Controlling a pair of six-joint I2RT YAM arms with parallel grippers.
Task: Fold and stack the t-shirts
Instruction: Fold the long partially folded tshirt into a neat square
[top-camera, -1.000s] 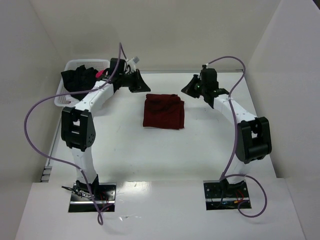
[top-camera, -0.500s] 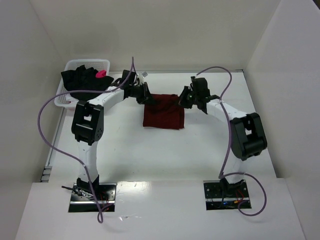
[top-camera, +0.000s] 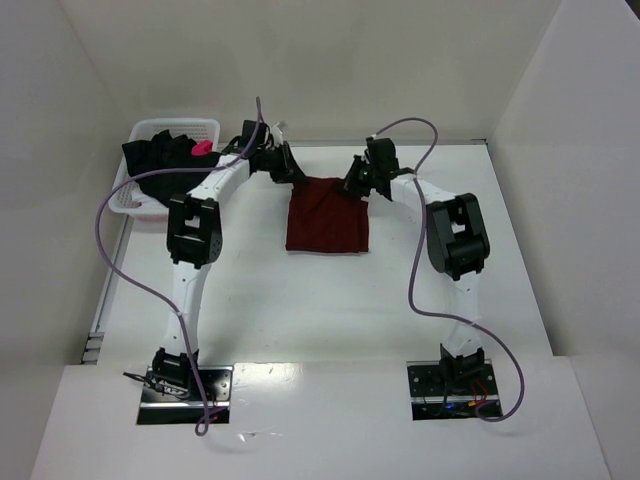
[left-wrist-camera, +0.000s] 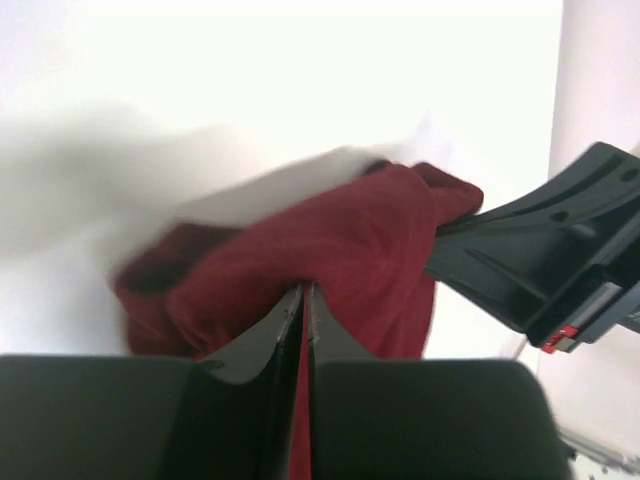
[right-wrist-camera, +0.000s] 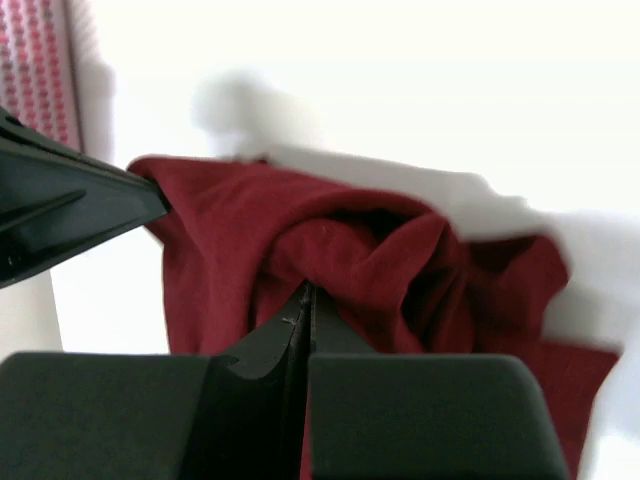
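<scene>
- Black t-shirt (top-camera: 155, 162) with a pink cloth shows in the top view alone, heaped in the white mesh basket (top-camera: 125, 200) at the far left corner of the table (top-camera: 300, 300).
- Only the wrist views show the grips closely. The left gripper (top-camera: 291, 175) has its fingers pressed nearly together, with a fold of the maroon t-shirt (top-camera: 327, 222) pinched between them. The right gripper (top-camera: 356, 186) has its fingers pressed tight on bunched maroon cloth.
- Each wrist view also catches the other gripper's black finger at the far side of the cloth.
- Count: two shirts, one pink cloth, one basket, two arms.
- Folded, the maroon t-shirt lies at the middle of the table, towards the far side, its far edge raised to the two grippers.
- Left arm: stretched far forward and bent rightward, ending at the shirt's far left corner.
- Right arm: stretched far forward and bent leftward, ending at the far right corner, so the two grippers stand near each other across the shirt's far edge.
</scene>
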